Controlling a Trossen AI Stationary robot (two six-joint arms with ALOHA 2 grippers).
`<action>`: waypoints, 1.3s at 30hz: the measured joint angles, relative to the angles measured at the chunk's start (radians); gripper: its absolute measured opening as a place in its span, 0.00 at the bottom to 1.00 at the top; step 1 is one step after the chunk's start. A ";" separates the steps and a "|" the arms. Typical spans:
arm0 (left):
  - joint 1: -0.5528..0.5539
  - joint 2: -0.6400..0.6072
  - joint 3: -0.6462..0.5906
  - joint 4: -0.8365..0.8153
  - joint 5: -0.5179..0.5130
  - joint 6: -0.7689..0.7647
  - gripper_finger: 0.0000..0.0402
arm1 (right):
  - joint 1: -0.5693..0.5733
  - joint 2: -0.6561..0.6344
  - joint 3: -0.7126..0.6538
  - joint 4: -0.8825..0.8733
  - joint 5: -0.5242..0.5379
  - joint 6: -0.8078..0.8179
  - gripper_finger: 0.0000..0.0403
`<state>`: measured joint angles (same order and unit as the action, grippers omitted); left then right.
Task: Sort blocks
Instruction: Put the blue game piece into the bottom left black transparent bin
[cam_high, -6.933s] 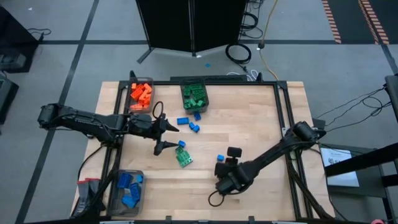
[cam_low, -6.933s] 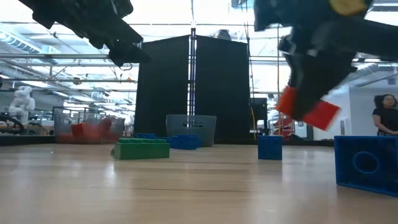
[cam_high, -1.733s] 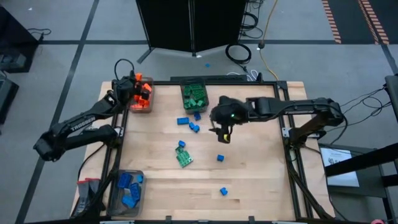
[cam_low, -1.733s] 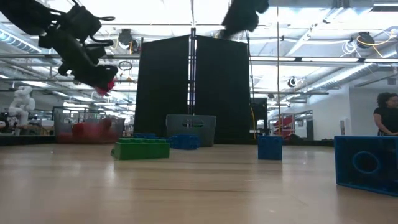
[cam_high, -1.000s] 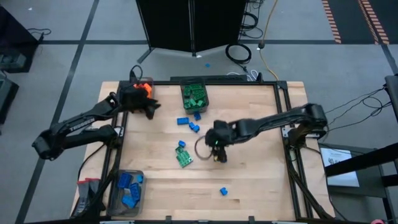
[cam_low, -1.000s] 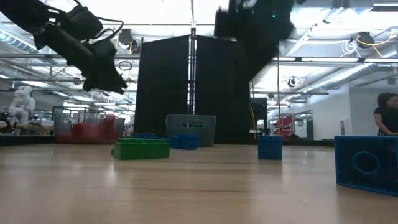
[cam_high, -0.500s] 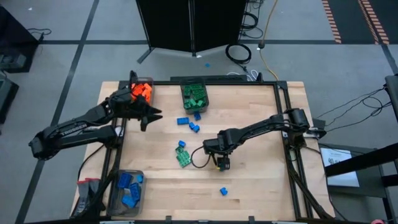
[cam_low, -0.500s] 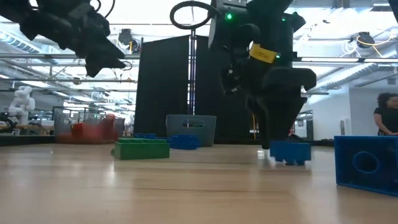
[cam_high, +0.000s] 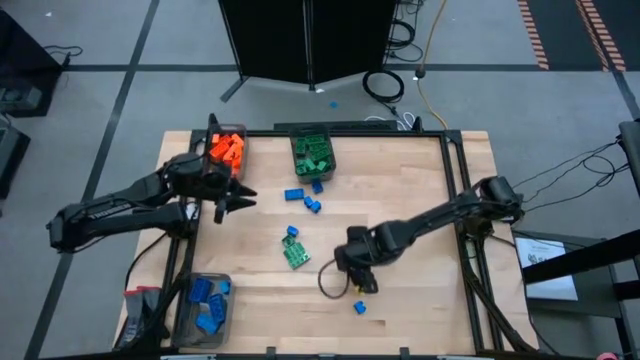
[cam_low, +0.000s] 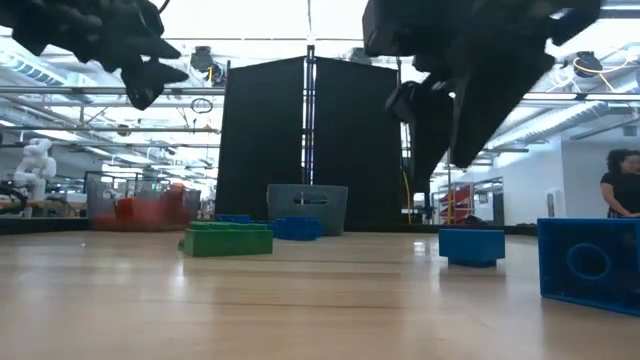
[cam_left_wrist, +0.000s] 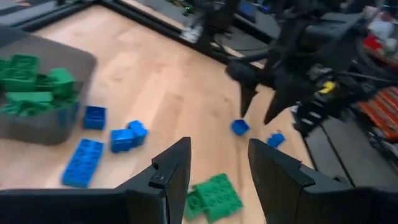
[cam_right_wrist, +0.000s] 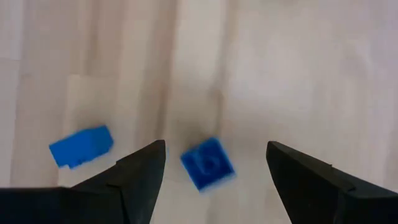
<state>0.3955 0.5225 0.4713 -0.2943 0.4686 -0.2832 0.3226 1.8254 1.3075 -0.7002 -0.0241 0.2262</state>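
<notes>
Right wrist view shows the right gripper spread wide and empty above two blue blocks, one between its fingers, while the left gripper hovers part-open, holding nothing.

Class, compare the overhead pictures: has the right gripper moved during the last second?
Yes. The right gripper went toward the table's near edge, away from the green bin.

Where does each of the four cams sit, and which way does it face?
High: overhead, straight down; both arms, left hand, right hand.
Low: table height, level across table into room; arms overhead, green block.
Left wrist: past its open fingers toward the right arm.
Right wrist: down between open fingers at small blue block.
Shared: the blue block beside it shows in high too.
</notes>
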 joint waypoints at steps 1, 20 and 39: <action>-0.015 -0.005 0.000 0.000 0.001 0.000 0.40 | 0.013 0.010 0.000 0.015 0.001 -0.015 0.68; -0.163 -0.020 0.000 -0.020 -0.005 0.000 0.40 | 0.017 0.161 0.000 -0.042 0.061 -0.083 0.54; -0.170 -0.058 0.001 -0.068 -0.013 0.011 0.40 | -0.024 0.168 0.110 0.563 0.156 -0.349 0.28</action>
<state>0.2256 0.4641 0.4721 -0.3624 0.4556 -0.2722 0.2981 1.9934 1.4171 -0.1372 0.1317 -0.1227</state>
